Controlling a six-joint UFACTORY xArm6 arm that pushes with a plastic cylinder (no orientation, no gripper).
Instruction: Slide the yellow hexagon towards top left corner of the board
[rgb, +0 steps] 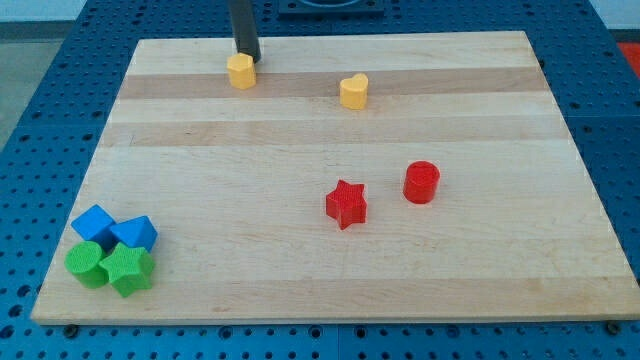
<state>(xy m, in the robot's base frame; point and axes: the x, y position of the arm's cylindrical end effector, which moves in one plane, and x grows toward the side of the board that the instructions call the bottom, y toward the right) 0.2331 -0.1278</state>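
The yellow hexagon (241, 71) lies near the view's top, left of the board's middle. My tip (248, 58) stands right behind it, at its upper right edge, touching or almost touching it. The rod rises straight up out of the view's top. A second yellow block, heart-shaped (353, 91), lies to the hexagon's right, apart from it.
A red star (346, 204) and a red cylinder (422, 182) lie right of the middle. At the bottom left corner two blue blocks (113, 229), a green cylinder (88, 264) and a green star (127, 269) sit in a cluster. The wooden board (300, 140) rests on a blue pegboard.
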